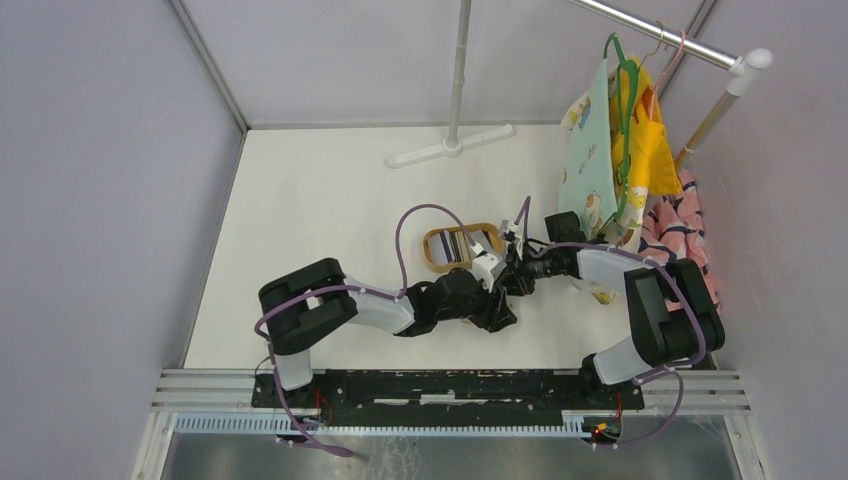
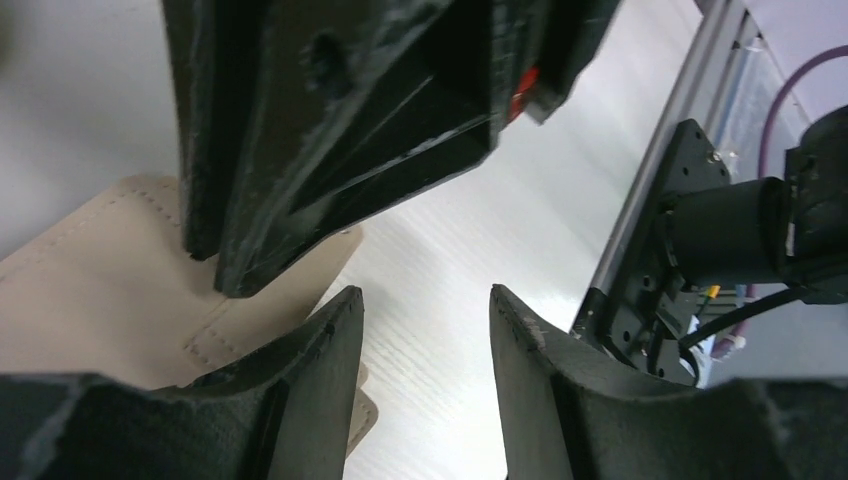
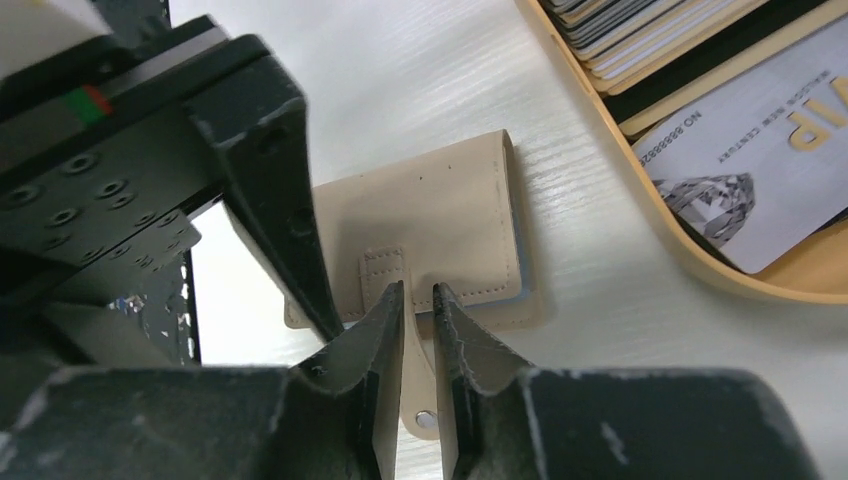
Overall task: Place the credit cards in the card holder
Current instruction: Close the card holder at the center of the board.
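The card holder [image 3: 430, 215] lies flat and closed on the table [image 3: 400, 70], right under both grippers. Its little strap [image 3: 385, 268] points toward the right gripper [image 3: 418, 300]. That gripper's fingers are almost together and closing on the strap between them. The left gripper [image 2: 425, 300] is partly open and has nothing in it. One of its fingers sits at the holder's side edge (I cannot tell if it touches). The credit cards [image 3: 640, 25] lie in the wooden tray [image 3: 700, 270], near the holder on the side away from the left gripper. I think the strap must be pulled up and back to open the holder, and there is bare table around it for that.
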Motion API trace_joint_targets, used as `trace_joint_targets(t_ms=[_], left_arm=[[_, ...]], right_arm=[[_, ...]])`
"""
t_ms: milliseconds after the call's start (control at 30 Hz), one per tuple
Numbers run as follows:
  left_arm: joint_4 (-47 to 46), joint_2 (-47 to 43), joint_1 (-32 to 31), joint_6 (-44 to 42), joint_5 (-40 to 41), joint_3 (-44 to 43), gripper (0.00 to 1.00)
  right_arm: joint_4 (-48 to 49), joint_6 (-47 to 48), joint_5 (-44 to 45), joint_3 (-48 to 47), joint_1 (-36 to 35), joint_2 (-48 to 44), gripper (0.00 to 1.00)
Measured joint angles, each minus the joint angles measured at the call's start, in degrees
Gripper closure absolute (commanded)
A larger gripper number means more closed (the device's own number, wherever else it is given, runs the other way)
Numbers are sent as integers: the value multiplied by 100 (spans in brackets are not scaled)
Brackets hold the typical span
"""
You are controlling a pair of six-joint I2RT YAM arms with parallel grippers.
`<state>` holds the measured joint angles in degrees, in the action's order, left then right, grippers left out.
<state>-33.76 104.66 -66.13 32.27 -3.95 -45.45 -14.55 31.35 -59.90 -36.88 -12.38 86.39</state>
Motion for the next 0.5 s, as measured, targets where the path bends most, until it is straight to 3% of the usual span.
trace_joint_targets(t_ms=[333, 500], left_arm=[[-339, -70, -2, 0, -411, 155, 43], [-210, -649, -2, -9, -348, 555, 42]], right_arm=[[282, -404, 332, 70, -131, 304, 82], [142, -328, 608, 7, -151, 374, 82]])
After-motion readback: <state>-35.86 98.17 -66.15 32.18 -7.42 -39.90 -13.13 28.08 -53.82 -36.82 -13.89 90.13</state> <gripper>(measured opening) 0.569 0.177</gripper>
